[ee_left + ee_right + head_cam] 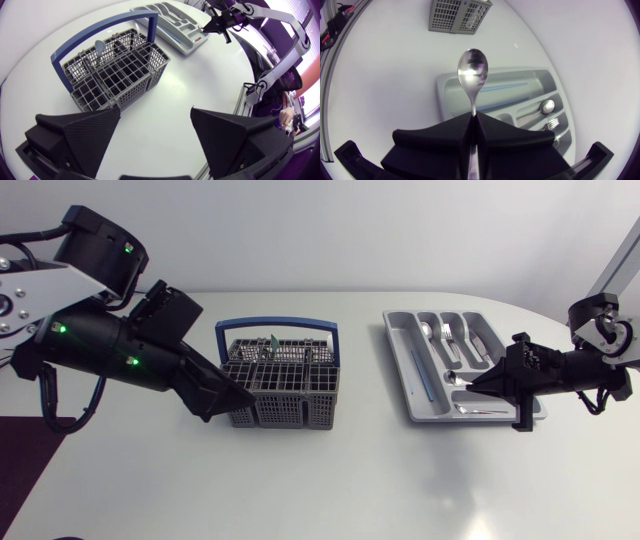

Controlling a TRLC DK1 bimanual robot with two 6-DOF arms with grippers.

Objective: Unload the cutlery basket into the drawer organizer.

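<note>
The right fingers [430,142] are clamped on the handle of a spoon [472,67], held bowl-forward above the drawer organizer [398,348]. The left fingers [85,135] stand apart, empty, near the cutlery basket [285,398] on the desk [330,480]; at least two utensils stand inside it.

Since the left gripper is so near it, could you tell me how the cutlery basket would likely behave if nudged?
The cutlery basket looks like open plastic mesh with little inside, so probably light and apt to slide on the smooth table. A push high on its blue handle might tip it.
</note>
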